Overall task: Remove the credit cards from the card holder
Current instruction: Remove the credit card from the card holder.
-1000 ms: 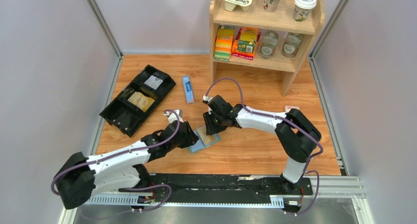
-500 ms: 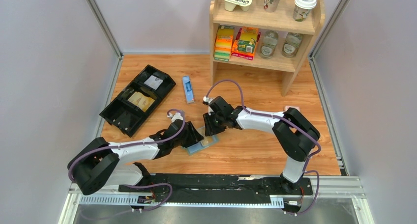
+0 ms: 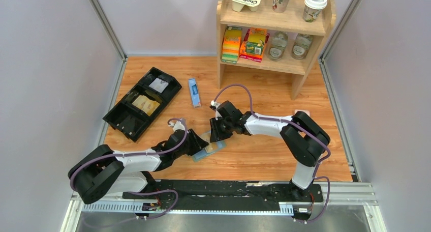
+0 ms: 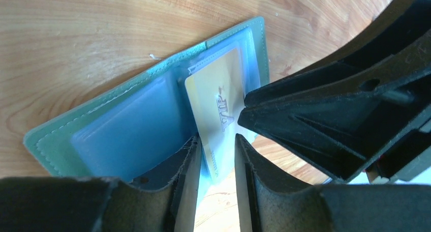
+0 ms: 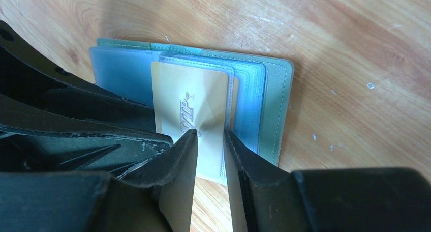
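Note:
The card holder (image 3: 205, 152) lies open on the wood floor, sage green outside with blue pocket pages (image 4: 122, 130). A golden credit card (image 4: 218, 99) stamped "VIP" sticks partway out of a pocket. My left gripper (image 4: 216, 158) is low at the holder's near edge. Its jaws stand slightly apart, and the card's free end sits in the gap without being clamped. My right gripper (image 5: 209, 140) comes from the opposite side. Its fingertips rest a narrow gap apart over the same card (image 5: 188, 97), beside the green cover (image 5: 277, 99). From above, both grippers (image 3: 199, 142) (image 3: 215, 134) crowd the holder.
A black compartmented tray (image 3: 142, 102) lies at the back left, with a long blue box (image 3: 193, 92) beside it. A wooden shelf (image 3: 274, 64) with cups, jars and packets stands at the back right. Grey walls close in both sides.
The left arm has folded in and swung lower. The card holder slid slightly toward the near left, and the right gripper followed it. Both pairs of jaws narrowed a little.

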